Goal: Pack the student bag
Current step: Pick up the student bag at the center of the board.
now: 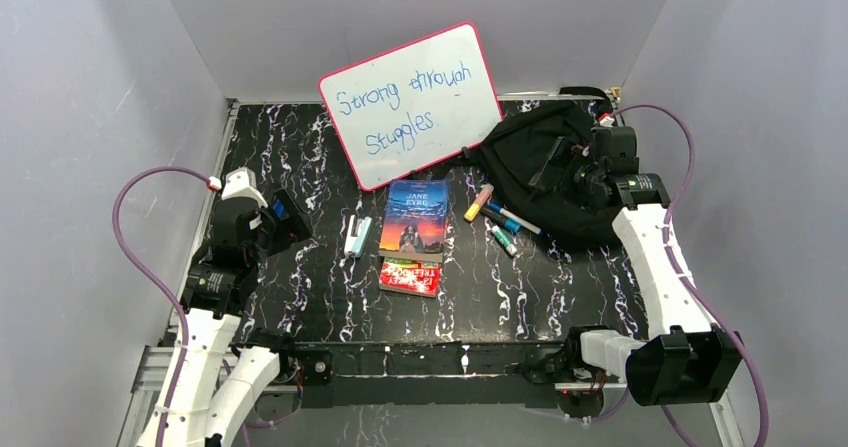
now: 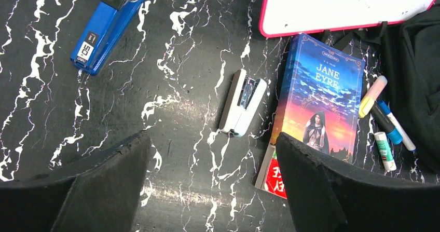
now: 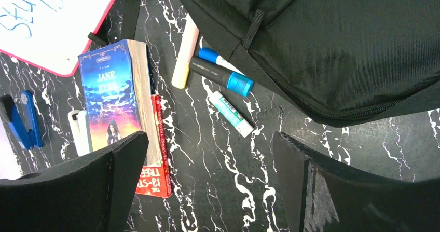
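Observation:
The student bag (image 1: 535, 162) is a black fabric backpack slumped at the back right, also in the right wrist view (image 3: 337, 40) and at the edge of the left wrist view (image 2: 417, 86). A Jane Eyre book (image 1: 414, 217) (image 3: 110, 99) (image 2: 321, 97) lies on a red book (image 1: 410, 279) (image 3: 153, 182). Markers (image 1: 500, 219) and a glue stick (image 3: 231, 113) lie between the books and the bag. My right gripper (image 1: 568, 167) (image 3: 210, 136) hangs open over the bag's near edge. At the left, my left gripper (image 1: 290, 229) (image 2: 212, 138) is open and empty above the table.
A pink-framed whiteboard (image 1: 410, 102) leans at the back, partly over the bag. A white stapler (image 1: 357, 237) (image 2: 241, 103) lies left of the books, and a blue stapler (image 2: 104, 32) (image 3: 26, 120) lies further left under my left gripper. Grey walls enclose the black marbled table (image 1: 560, 287).

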